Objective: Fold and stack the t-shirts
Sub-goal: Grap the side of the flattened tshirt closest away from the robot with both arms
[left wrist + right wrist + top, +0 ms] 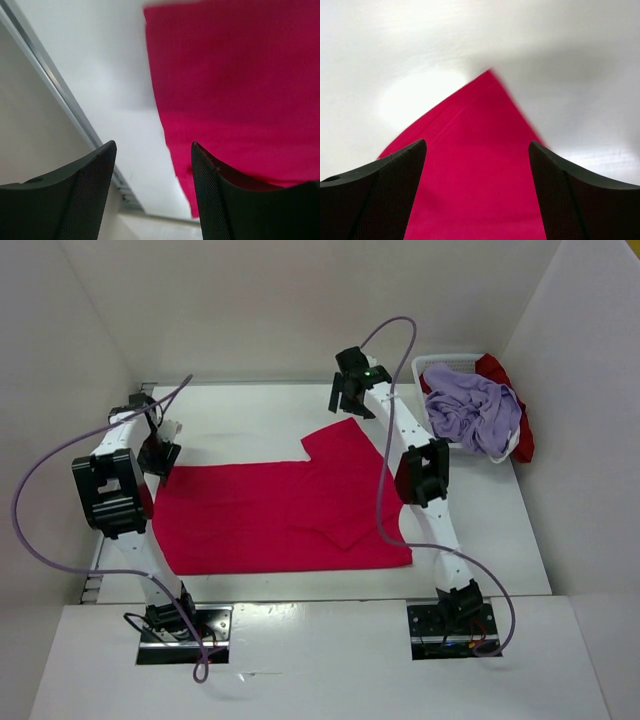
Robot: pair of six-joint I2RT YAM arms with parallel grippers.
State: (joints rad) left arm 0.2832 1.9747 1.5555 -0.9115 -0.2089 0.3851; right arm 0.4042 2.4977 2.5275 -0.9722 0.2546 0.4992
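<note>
Pink shirt (270, 515) lies flat on the counter (250, 430), in between both arms, long axis running left-right, so it sits right of the left claw (158, 455) and on the near side of the right claw (350, 390). Left claw is apart and holds nothing. In its wrist view (152, 147) it straddles the shirt's left edge (240, 90), with one finger over bare counter and the other over cloth. One sleeve sticks out toward the far side. Right claw hovers just above that sleeve's tip, also apart and empty; its wrist view (477, 145) has the pink corner (475, 175) dead centre between the fingers. Looks like mid-fold: a flap edge shows near the shirt's right end. My read is that the sleeve is the right arm's job since it's closer, and the left edge belongs to the left arm. Far right of the right claw, the basket (440, 358) holds the purple shirt (470, 410) and dark red shirt (522, 435), bunched and unfolded.
</note>
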